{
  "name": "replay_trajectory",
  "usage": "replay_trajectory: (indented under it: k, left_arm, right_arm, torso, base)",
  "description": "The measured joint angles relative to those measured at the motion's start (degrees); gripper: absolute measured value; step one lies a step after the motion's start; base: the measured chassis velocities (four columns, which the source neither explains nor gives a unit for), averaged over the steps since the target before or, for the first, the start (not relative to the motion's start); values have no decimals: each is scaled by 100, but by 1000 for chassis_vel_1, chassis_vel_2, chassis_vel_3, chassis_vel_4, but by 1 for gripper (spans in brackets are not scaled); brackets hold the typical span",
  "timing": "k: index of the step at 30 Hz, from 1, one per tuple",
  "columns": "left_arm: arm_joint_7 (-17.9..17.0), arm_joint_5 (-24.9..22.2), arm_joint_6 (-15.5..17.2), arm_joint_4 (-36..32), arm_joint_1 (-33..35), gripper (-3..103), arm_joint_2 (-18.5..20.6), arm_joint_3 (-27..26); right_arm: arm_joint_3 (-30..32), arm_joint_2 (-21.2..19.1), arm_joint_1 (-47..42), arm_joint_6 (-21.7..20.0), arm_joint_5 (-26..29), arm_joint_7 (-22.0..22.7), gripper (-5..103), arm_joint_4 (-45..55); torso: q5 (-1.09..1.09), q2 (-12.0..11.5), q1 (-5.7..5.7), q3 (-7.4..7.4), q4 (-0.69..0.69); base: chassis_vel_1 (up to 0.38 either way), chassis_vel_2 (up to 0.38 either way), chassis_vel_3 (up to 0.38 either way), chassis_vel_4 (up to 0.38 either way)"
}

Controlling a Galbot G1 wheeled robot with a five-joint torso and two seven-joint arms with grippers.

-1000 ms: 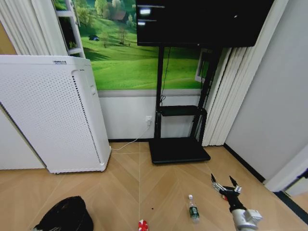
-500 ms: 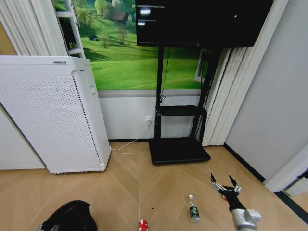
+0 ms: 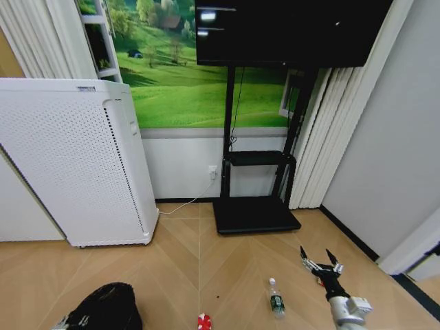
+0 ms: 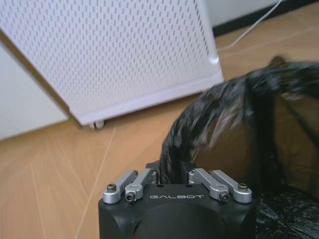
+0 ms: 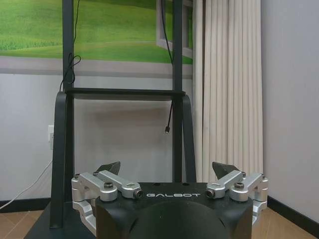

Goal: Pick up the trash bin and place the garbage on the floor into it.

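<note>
1. Left gripper [image 4: 173,172] is pinching the trash bin [image 3: 103,308] rim, low left, frame cutting it off.
2. Right gripper [image 3: 320,259] is hovering spread wide, empty, over bare floor beside the bottle [image 3: 276,298].
3. The can [image 3: 203,321] is lying half cropped.

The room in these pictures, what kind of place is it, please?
Probably an office or demo room made to look like a living room: a large screen on a black floor stand, a meadow wall mural, and a tall white perforated appliance on wood-pattern flooring.
</note>
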Motion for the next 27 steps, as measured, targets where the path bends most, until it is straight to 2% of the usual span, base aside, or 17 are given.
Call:
replay_trajectory:
  k: [1,2,4,7,10,23,24,25,26,27]
  left_arm:
    - [-26,46,-30,-67,-11,24,-16,23]
    - [-49,102,-74,-126,-31,14,-36,54]
    - [-70,140,-109,-141,-50,14,-48,74]
    - [-117,208,-200,-130,-101,4,-73,115]
    - [-138,253,-298,-84,-118,0,-138,167]
    - [-248,176,-398,-91,-139,0,-200,236]
    - [-289,19,-392,-174,-142,1,-189,238]
    - [-305,-92,-356,-254,-142,6,-177,233]
    - [-305,-92,-356,-254,-142,6,-177,233]
    - [-322,-212,-295,-360,-134,12,-157,205]
  right_arm:
    - [0,-1,0,1,-4,-1,100,0]
    - [0,-4,0,2,-9,-1,100,9]
    - [0,-5,0,2,-15,-1,100,17]
    - [0,-4,1,3,-33,-1,100,29]
    - [0,-2,-1,4,-64,-1,100,51]
    - [0,-1,-17,2,-68,-3,100,80]
    - [2,3,-21,2,-68,-9,100,80]
    - [2,6,-27,2,-67,-19,100,77]
    - [2,6,-27,2,-67,-19,100,77]
    - [3,8,-33,2,-66,-33,100,65]
  torso:
    - [3,0,0,0,0]
    - [0,0,0,0,0]
    - [0,0,0,-1,1]
    - [5,0,0,-1,1]
    - [5,1,0,-1,2]
    - [5,2,-1,-1,2]
    - [5,2,-1,-1,2]
    - [5,2,-1,-2,2]
    - [5,2,-1,-2,2]
    - [5,2,-1,-2,1]
  base:
    - [0,0,0,0]
    - [0,0,0,0]
    - [0,0,0,0]
    - [0,0,0,0]
    - [0,0,0,0]
    - [0,0,0,0]
    - [0,0,0,0]
    - [0,0,0,0]
    - [0,0,0,0]
    - [0,0,0,0]
